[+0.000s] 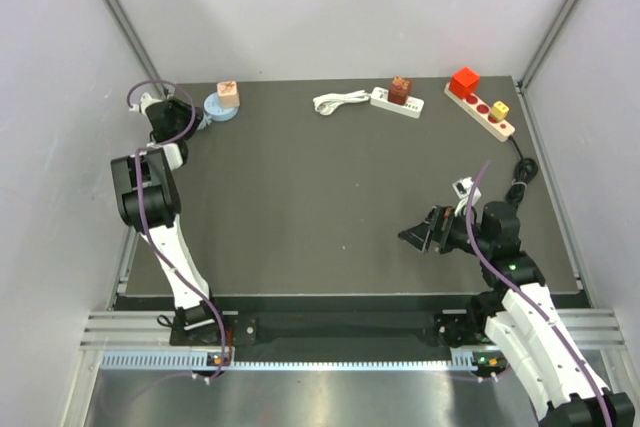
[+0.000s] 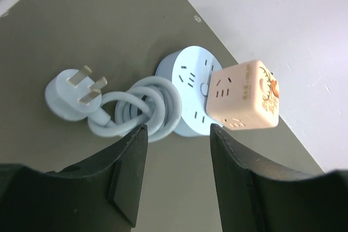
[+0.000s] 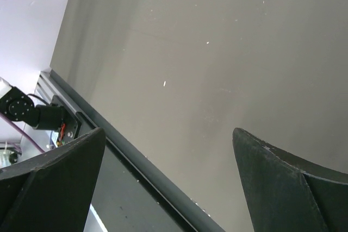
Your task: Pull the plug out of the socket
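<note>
Socket (image 2: 187,80), round and pale blue, is seen at the far left corner of the table (image 1: 300,207). A peach cube plug (image 2: 244,96) is seated on its right side, and the pins are hidden beneath the cube. The cord (image 2: 144,107) is coiled just beside the socket and ends in a three-pin plug (image 2: 73,93) lying prongs up. Left gripper (image 2: 178,148) is held near the socket, fingers half open, nothing gripped. Right gripper (image 3: 168,150) is spread wide over bare table, empty; finger roots are cut off by the frame.
</note>
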Controlling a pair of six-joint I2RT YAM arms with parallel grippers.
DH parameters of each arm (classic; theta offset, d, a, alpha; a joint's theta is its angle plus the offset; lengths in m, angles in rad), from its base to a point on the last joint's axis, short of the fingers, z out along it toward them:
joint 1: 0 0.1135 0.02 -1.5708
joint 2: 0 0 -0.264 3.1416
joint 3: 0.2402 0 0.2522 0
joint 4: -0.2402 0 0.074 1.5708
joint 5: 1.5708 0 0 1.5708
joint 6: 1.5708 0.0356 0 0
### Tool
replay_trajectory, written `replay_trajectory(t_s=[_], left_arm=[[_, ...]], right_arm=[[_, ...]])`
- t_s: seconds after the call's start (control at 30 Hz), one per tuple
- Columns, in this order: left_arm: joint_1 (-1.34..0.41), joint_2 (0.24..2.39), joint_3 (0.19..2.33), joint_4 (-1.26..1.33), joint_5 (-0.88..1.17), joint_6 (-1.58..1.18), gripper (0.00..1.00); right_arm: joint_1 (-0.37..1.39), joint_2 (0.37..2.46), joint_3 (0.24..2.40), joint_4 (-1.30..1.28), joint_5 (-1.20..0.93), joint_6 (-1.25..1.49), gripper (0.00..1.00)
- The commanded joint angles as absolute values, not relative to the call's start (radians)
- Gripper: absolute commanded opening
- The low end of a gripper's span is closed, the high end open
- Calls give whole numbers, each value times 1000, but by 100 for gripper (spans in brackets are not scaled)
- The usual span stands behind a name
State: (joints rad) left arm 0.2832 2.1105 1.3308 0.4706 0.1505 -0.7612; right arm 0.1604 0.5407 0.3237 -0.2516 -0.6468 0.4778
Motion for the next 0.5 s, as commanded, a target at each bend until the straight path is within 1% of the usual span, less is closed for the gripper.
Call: replay_trajectory(t_s=[0.0,0.3,0.47], left_arm=[[279,2152,1417,535,187,-804,54],[264,2235,1496,488,181,-799,53],[255,2249,1500,456,167,-781,47]], right_arm=[[152,546,353,-241,-637,462,100],[152,551,371,-244,-630,474,100],[152,551,379,-253,-624,480,100]])
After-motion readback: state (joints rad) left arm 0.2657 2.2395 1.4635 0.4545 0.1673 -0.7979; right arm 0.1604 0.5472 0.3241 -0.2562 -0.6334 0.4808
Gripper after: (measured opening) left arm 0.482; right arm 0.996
